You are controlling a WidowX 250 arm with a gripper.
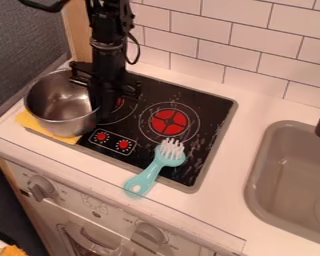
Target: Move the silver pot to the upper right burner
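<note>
Camera view, silver pot (61, 104), right rim partly behind gripper (105, 109)

And here's the pot (61, 104), smooth shiny metal, on soft matt yellow cloth (48, 131); the brush (148, 175), smooth teal plastic; a glossy black stove top (209, 107), scuffed with pale marks at the right; glazed-looking tiles (239, 60) at the far side!

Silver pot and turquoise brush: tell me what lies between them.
Between the silver pot and turquoise brush, the camera view shows the black stovetop's control panel with two red dials.
</note>
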